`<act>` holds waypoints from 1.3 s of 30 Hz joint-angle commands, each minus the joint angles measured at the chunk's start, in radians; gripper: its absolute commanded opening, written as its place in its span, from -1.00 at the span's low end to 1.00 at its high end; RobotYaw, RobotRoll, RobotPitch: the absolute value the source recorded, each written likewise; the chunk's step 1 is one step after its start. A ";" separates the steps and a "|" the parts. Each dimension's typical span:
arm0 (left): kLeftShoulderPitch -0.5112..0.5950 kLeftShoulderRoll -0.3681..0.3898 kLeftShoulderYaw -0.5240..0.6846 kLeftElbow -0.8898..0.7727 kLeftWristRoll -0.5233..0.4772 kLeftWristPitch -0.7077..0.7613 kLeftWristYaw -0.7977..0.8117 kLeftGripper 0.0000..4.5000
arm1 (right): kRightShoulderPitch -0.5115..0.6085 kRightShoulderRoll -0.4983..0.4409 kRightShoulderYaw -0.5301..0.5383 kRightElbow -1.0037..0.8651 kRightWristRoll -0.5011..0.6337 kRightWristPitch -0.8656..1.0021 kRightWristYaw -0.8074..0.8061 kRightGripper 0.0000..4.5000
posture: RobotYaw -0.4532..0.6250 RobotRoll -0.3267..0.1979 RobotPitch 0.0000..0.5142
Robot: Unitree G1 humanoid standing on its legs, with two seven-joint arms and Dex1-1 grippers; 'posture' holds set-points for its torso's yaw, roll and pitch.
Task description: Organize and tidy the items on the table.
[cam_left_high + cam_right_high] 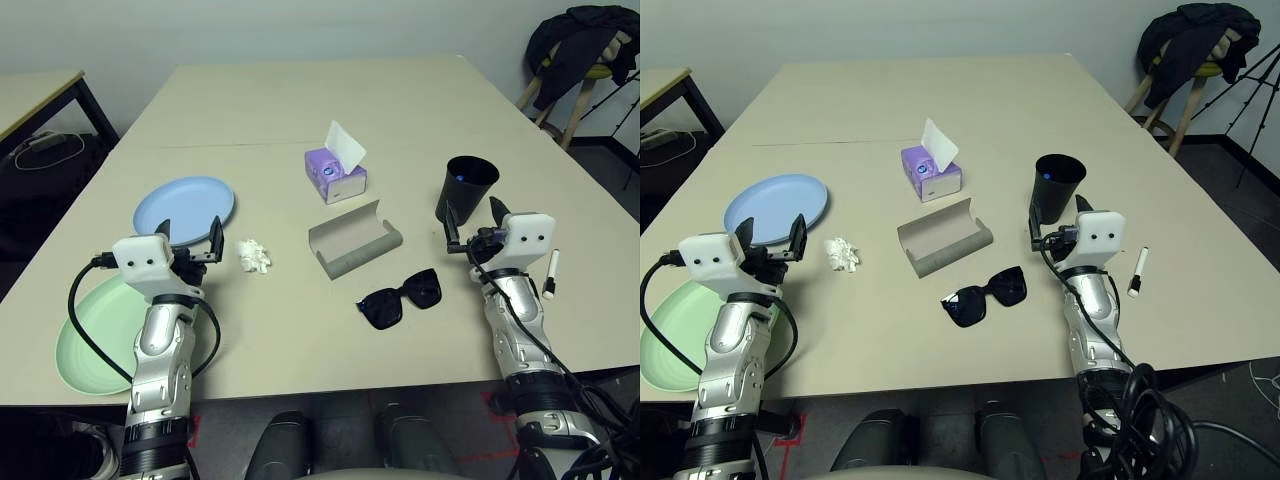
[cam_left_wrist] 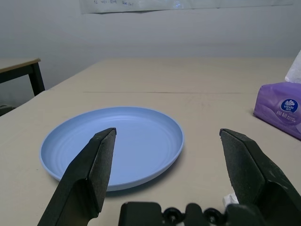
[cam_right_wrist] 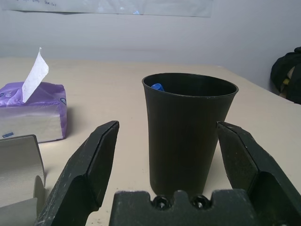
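Mostly the tidying is yet to be done, judging by how things lie on the table [image 1: 420, 110]. One pen [image 3: 157, 86] stands in the black cup [image 1: 466, 188], its blue tip showing at the rim, so that part looks begun; a second pen [image 1: 550, 274] lies loose on the right, just beside the right forearm.

At the left, the blue plate [image 1: 185, 209] sits flat, and the green plate [image 1: 92, 335] lies nearer, partly under the left arm, not stacked with it. A tissue wad [image 1: 254, 255] lies just right of the left gripper [image 1: 190, 237]. In the middle, the glasses case [image 1: 354, 239] stands open, with the sunglasses [image 1: 400, 297] just on its near side and not yet inside. The tissue box [image 1: 336, 173] sits farther back, one sheet sticking up.

Both grippers hover wide open with nothing held. The left one faces the blue plate, apart from it. The right gripper [image 1: 474, 222] faces the cup, which stands just beyond its fingers.

Left to do, I judge: the loose pen into the cup, the sunglasses into the case, the plates stacked, and the wad cleared away.
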 commanded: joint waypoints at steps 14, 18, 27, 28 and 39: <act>0.007 0.007 0.004 -0.053 -0.001 0.044 0.000 0.98 | -0.008 0.000 -0.005 0.019 0.003 -0.006 0.002 1.00 | -0.09 0.25 -0.89; -0.002 0.006 0.005 -0.048 -0.003 0.047 0.001 0.98 | -0.012 -0.007 -0.002 0.020 0.005 -0.003 0.015 1.00 | -0.09 0.25 -0.89; -0.015 0.007 0.012 -0.045 -0.007 0.060 0.004 0.98 | -0.023 -0.036 -0.004 0.006 0.017 0.014 0.052 1.00 | -0.09 0.25 -0.87; -0.015 0.008 0.012 -0.045 -0.008 0.061 0.004 0.98 | -0.023 -0.042 -0.002 0.002 0.019 0.015 0.061 1.00 | -0.09 0.25 -0.87; -0.026 0.012 0.016 -0.042 -0.008 0.072 0.001 0.98 | -0.020 -0.105 0.008 -0.065 0.103 0.085 0.221 1.00 | -0.10 0.25 -0.84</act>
